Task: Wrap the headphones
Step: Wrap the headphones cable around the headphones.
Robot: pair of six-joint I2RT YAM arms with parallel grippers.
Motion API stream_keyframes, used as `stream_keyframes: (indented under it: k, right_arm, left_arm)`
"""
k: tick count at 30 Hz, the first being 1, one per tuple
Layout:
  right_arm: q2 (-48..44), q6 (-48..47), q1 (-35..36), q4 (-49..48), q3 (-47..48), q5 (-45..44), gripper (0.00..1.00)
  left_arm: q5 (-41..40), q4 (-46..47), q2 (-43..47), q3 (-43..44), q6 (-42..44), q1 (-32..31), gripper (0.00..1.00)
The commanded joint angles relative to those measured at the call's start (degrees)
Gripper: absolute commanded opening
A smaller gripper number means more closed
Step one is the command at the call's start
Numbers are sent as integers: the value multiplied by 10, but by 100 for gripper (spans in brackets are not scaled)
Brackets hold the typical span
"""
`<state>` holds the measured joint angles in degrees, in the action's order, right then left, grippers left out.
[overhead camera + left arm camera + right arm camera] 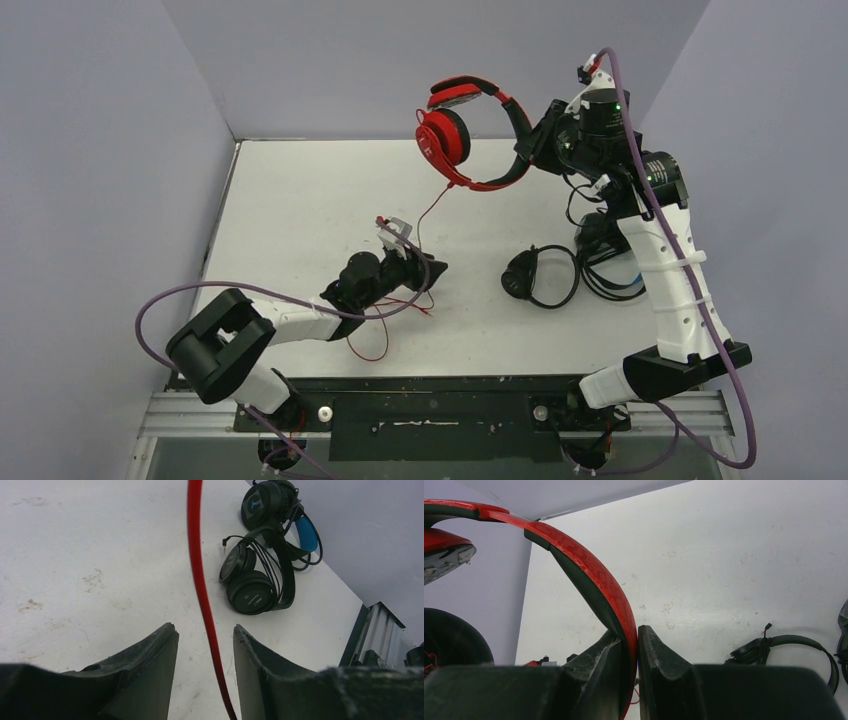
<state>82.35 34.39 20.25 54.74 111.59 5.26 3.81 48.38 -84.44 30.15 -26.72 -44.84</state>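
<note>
Right tool (pixel 630 630) is clamped on the band of the red headphones (pixel 465 135), holding them in the air over the far side of the surface (pixel 300 200), red cord (pixel 200 580) dangling down. Left tool (pixel 204 627) sits low, jaws partly apart, with that cord running through the gap unpinched. Black headphones (pixel 255 580) and blue-band headphones (pixel 305 532) lie side by side on the surface by the right arm.

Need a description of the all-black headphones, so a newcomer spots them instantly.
On the white table, look at the right half, just left of the right arm. Two pairs lie there side by side; the all-black headphones are the pair nearer the table's middle. Their neighbour, the blue-band headphones, has a bright blue headband, and the red headphones hang in the air.
</note>
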Motion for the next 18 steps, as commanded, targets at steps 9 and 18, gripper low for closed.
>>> stream_keyframes:
  k: [9,18]
  right_arm:
    - [-33,103,-47,-93,10,26,0]
    - [-82,214,-51,-171,-100,-40,0]
  left_arm:
    - [64,123,-97,32,-34,-24,5]
    - [58,3,-164,168,17,-102,0]
